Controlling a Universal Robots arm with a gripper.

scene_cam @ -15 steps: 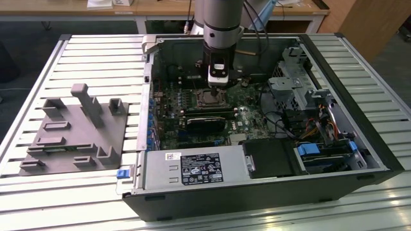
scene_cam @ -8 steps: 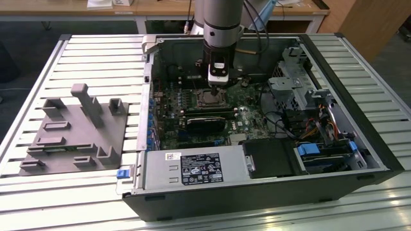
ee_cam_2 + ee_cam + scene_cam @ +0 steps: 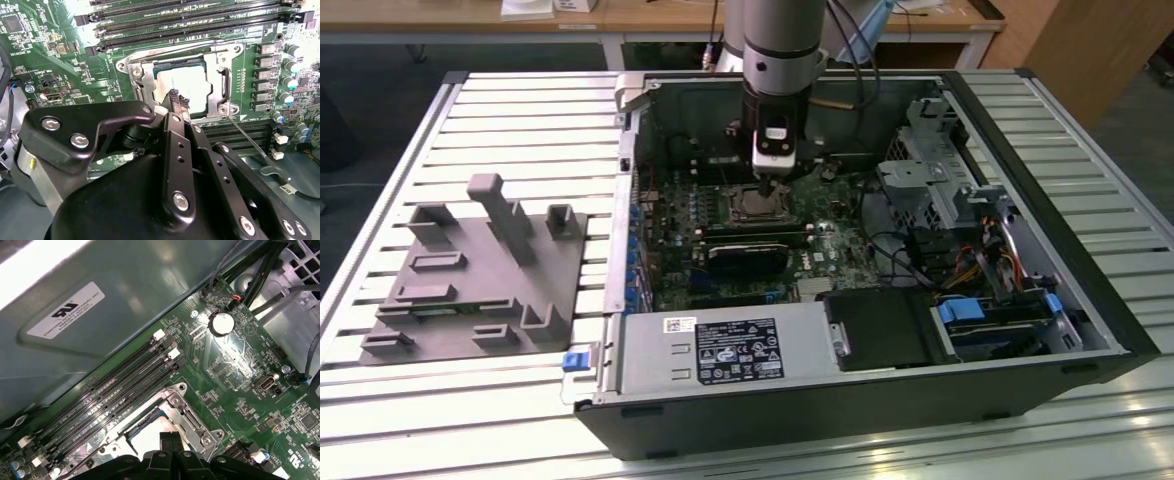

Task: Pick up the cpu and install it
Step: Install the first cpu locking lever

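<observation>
Install step, by my read: cpu lies in the motherboard socket inside the open pc case, left of centre in the exterior view; gripper is down on its far edge, fingertips pinched together, but whether they grip the chip or just press it I cannot tell; socket frame is open; any further move calls for checking the chip lies flat before letting go; grey fixture is well apart at the exterior view's left.
</observation>
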